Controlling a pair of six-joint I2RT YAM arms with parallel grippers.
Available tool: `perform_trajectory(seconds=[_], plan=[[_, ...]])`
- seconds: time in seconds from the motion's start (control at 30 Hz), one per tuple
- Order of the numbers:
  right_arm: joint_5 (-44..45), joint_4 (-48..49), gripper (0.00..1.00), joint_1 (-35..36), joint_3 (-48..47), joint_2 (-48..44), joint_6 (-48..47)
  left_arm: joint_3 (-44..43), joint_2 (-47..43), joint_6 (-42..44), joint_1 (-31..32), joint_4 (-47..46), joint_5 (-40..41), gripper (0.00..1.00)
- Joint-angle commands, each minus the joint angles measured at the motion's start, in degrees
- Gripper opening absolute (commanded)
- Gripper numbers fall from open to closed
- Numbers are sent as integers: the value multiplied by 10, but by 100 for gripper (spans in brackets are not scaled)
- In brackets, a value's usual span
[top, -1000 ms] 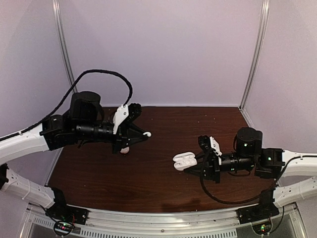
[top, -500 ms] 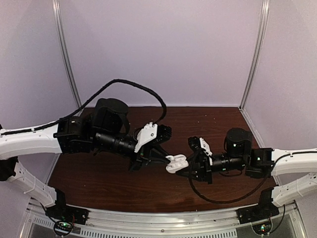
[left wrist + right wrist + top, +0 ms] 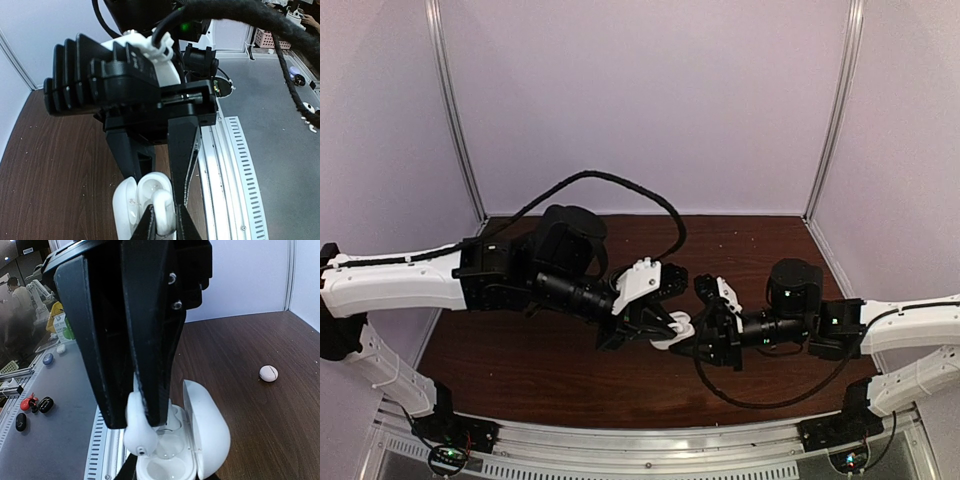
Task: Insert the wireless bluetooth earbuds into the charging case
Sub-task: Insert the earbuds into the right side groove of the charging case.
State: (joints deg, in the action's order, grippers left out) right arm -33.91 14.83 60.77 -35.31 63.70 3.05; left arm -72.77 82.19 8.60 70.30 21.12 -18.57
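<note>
My right gripper (image 3: 692, 340) is shut on the open white charging case (image 3: 670, 340), held above the table's middle. In the right wrist view the case (image 3: 172, 467) faces up with its lid (image 3: 207, 427) swung to the right, gripped at the frame's bottom edge (image 3: 167, 476). My left gripper (image 3: 665, 322) is shut on one white earbud (image 3: 678, 321). Its black fingers (image 3: 150, 340) hold the earbud (image 3: 136, 432) at the case's left socket, touching the rim. In the left wrist view the earbud (image 3: 162, 212) sits pinched in my left gripper (image 3: 162, 227), over the case (image 3: 131, 202).
A small white rounded piece (image 3: 268, 373) lies on the brown table (image 3: 520, 360) far off to the right in the right wrist view; I cannot tell what it is. The metal front rail (image 3: 650, 440) runs along the near edge. Pale walls enclose the table.
My left arm has swung right and forward with the earbud until it meets the case. My right arm has carried the open case a little to the left.
</note>
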Motion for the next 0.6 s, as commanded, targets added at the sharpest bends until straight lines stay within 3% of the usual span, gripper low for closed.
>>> perform_trajectory(seconds=[0.0, 0.57], plan=[[-6, 20, 0, 6, -17, 3, 6, -21, 10, 0, 2, -12, 14, 11], [-16, 21, 0, 15, -15, -1, -1, -42, 45, 20, 4, 31, 25, 13]])
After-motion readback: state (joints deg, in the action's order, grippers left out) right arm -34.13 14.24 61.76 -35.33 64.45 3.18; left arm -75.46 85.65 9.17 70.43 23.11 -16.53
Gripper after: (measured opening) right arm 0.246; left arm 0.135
